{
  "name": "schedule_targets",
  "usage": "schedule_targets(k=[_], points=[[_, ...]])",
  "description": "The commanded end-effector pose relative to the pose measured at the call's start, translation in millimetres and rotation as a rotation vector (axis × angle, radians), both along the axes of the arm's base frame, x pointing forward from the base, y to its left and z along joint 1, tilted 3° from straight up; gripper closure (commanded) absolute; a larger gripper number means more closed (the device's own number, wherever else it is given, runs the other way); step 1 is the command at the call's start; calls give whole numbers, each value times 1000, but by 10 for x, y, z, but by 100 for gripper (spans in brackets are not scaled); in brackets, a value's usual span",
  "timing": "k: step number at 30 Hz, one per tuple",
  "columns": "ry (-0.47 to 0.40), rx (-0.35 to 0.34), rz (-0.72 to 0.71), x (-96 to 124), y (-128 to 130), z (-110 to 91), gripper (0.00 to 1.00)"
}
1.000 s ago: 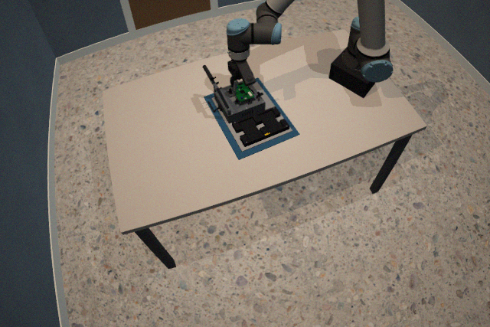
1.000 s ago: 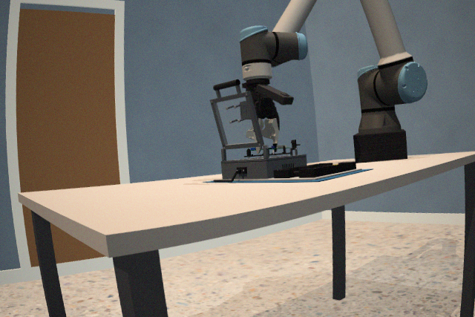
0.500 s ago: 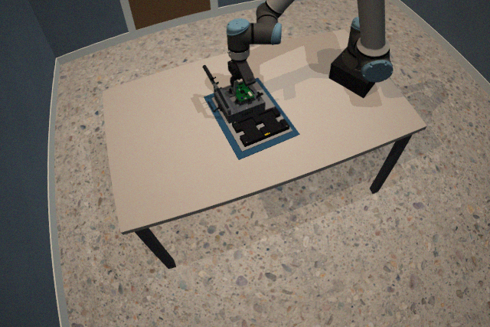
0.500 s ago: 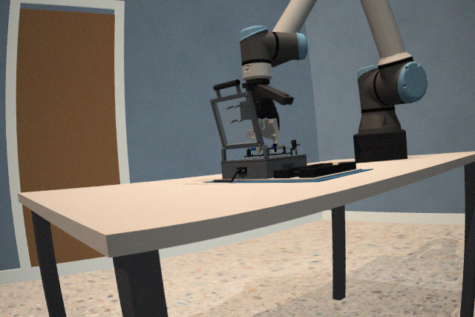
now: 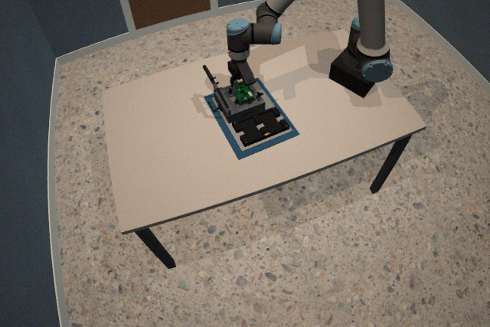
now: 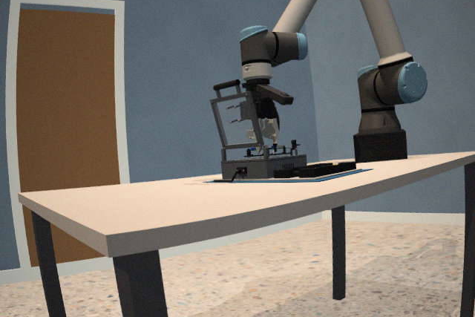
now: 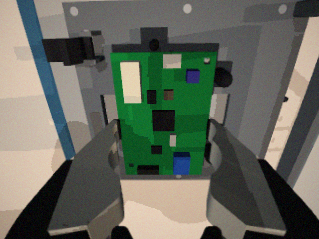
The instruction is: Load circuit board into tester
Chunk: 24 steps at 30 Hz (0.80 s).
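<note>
The green circuit board (image 5: 243,94) (image 7: 191,119) lies component side up over the grey tester (image 5: 247,108) (image 6: 245,168). Its white connector (image 7: 131,82) is at its upper left corner in the wrist view. My gripper (image 5: 242,90) (image 6: 267,148) (image 7: 162,120) points down, shut on the board's two long edges. A round black post (image 7: 223,77) stands right of the board, and another black knob (image 7: 154,44) is beyond its far edge. The pins and holes cannot be made out, so seating is unclear. The lid (image 6: 219,123) stands open, tilted back. The black tray (image 5: 272,120) (image 6: 326,170) holds no board.
A black latch piece (image 7: 70,50) (image 6: 294,143) rises at the tester's edge. The lid's handle (image 5: 207,70) (image 6: 226,84) stands high close beside my wrist. The tester and tray sit on a blue-edged mat (image 5: 240,155). A cable (image 6: 233,176) leaves the tester's side.
</note>
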<state>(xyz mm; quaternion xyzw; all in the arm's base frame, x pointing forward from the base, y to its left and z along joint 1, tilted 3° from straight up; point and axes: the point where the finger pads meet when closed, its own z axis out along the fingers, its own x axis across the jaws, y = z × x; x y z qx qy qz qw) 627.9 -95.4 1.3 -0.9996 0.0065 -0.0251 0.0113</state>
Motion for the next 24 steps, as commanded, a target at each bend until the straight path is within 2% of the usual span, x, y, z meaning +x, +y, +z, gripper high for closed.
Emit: schedule_targets(k=[1, 24], points=[[-1, -1, 0, 6, -3, 6, 61], [-1, -1, 0, 7, -2, -19, 61]])
